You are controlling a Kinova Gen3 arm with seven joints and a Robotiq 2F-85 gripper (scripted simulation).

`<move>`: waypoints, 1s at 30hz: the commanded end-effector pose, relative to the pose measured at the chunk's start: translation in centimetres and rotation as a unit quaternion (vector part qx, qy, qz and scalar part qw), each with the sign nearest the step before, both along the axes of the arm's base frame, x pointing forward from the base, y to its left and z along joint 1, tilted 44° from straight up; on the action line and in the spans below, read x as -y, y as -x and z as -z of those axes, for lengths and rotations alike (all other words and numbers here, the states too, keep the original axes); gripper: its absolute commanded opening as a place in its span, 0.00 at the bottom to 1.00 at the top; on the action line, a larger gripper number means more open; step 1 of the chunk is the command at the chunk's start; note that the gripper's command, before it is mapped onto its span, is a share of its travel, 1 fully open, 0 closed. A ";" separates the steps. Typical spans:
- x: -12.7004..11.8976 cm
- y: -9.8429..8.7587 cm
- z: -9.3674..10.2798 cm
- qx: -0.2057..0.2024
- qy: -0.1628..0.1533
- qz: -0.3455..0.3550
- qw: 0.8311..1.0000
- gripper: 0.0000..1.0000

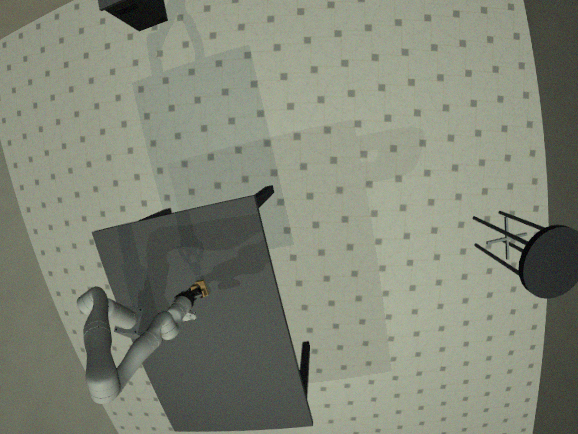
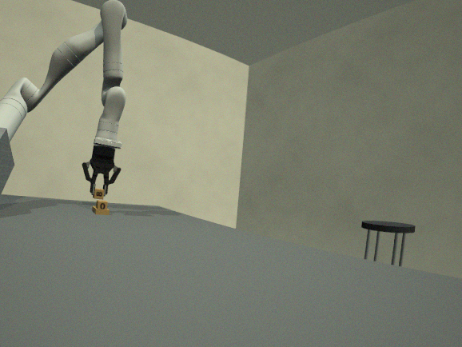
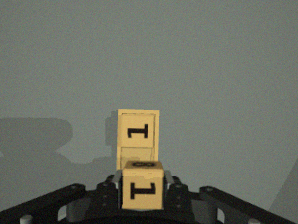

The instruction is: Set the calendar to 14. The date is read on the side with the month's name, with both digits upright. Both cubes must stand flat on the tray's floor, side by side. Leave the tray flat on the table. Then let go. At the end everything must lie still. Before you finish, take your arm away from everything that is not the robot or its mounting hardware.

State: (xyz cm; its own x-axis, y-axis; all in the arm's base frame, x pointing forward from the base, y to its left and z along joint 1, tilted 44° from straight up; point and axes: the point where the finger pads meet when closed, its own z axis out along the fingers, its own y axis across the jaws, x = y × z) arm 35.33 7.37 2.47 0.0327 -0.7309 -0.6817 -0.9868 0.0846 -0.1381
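My gripper is shut on a yellow cube and holds it above the tray. The held cube shows a 1 on top in the wrist view; the side facing the exterior camera shows an 8 lying on its side. The other cube sits in the far part of the tray as the wrist view shows it, with a 1 on top and an upright-looking 0 toward the exterior camera. Bare tray floor shows beside it. The month side cannot be read.
The tray stands on the grey table. The arm reaches over the table from one side. A dark round stool stands on the floor, away from the table.
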 end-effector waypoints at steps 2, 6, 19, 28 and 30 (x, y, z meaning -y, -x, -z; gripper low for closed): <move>2.3 -0.2 -1.4 0.004 0.004 0.015 1.000 0.28; 3.0 0.0 -2.1 0.004 0.004 0.015 1.000 0.28; 5.0 0.6 -4.3 0.004 0.004 0.015 1.000 0.28; 5.0 0.6 -4.3 0.004 0.004 0.015 1.000 0.28; 5.1 0.5 -4.2 0.003 0.003 0.015 1.000 0.28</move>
State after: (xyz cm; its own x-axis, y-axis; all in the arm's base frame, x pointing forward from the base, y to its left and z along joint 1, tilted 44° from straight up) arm 34.73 2.40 6.73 0.0171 -0.7361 -0.6767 -0.9831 0.1110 -0.1456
